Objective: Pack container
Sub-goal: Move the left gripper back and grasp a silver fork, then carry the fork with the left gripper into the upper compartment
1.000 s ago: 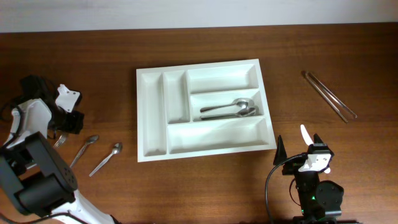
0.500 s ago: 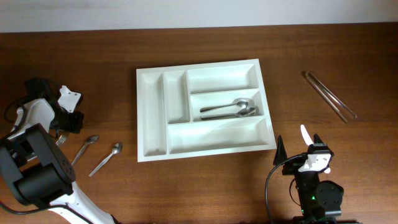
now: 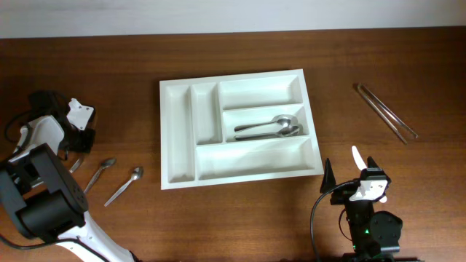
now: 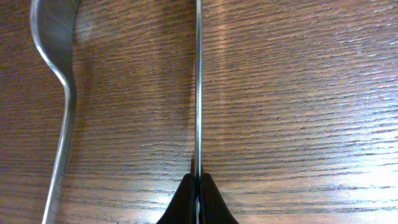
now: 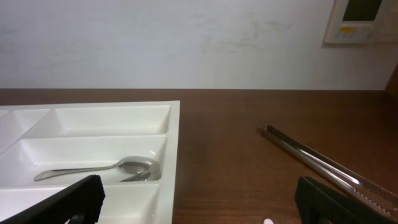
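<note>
Container: large white rectangular plastic cutlery tray (image 3: pixel 261 92), smooth and glossy, lying flat at the desk's centre, slightly skewed.
Compartments: two narrow lengthwise ones on its 9 o'clock side, three wider crosswise ones on its 3 o'clock side.
Contents: pair of polished steel spoons (image 3: pixel 271 129) nested together in the middle crosswise compartment, bowls toward 3 o'clock.
Desk: dark brown wood (image 3: pixel 218 218) with a fine, straight grain.
Left jaws: left gripper (image 4: pixel 198 200), at the tray's 9 o'clock and well apart from it; its black tips are pinched tight on a thin steel utensil handle (image 4: pixel 198 93) seen edge-on.
Beside the handle: curved steel utensil stem (image 4: pixel 62 124), broad at its far end, just at 9 o'clock of the handle.
Loose cutlery: small steel spoon (image 3: pixel 125 185) and longer steel spoon (image 3: pixel 98 175), roughly parallel at the tray's 8 o'clock.
Right jaws: right gripper (image 3: pixel 349 173), at the tray's 5 o'clock, spread wide.
Tongs: long slim shiny metal tongs (image 3: pixel 386 111), at the tray's 3 o'clock, well apart.
</note>
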You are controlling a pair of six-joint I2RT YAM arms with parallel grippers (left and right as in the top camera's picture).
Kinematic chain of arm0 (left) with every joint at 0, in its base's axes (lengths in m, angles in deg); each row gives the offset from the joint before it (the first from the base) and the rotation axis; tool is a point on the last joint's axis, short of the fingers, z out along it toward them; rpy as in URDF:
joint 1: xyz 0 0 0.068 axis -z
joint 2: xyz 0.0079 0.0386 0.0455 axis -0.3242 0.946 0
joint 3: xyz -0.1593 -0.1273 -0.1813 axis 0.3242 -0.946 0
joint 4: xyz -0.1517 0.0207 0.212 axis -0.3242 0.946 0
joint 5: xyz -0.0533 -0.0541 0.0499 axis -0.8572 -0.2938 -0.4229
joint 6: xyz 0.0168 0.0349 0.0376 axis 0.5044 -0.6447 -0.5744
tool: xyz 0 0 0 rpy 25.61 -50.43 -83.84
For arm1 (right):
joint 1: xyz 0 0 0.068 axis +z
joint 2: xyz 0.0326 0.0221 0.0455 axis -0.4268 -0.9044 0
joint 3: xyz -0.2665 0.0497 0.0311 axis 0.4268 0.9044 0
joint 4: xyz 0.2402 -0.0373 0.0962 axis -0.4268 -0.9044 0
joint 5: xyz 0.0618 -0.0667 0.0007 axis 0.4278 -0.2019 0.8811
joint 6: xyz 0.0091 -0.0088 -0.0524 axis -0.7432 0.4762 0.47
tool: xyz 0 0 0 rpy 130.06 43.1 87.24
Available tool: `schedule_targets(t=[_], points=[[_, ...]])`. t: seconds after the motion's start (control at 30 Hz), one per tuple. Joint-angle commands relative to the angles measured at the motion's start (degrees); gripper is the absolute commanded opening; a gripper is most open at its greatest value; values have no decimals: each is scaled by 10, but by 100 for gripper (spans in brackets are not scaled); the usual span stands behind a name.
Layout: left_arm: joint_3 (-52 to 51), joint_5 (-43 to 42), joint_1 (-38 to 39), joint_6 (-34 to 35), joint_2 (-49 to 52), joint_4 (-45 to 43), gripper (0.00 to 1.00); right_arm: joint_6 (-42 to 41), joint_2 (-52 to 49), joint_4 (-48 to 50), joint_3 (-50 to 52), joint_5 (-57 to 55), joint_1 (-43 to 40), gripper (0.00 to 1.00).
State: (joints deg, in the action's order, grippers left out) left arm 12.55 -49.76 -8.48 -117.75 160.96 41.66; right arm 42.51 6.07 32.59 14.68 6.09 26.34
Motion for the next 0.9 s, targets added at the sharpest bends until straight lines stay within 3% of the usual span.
schedule_targets(t=[0.0, 0.13, 0.47, 0.87], points=[[15, -20, 11, 0, 10, 10, 2, -7, 4, -2, 4, -7, -5, 99], [65, -47, 49, 0, -5, 28, 2, -7, 4, -2, 4, -7, -5, 99], [243, -78, 235, -1, -39, 56, 2, -7, 4, -2, 4, -7, -5, 99], [266, -168, 465, -11, -28, -90, 2, -7, 4, -2, 4, -7, -5, 99]])
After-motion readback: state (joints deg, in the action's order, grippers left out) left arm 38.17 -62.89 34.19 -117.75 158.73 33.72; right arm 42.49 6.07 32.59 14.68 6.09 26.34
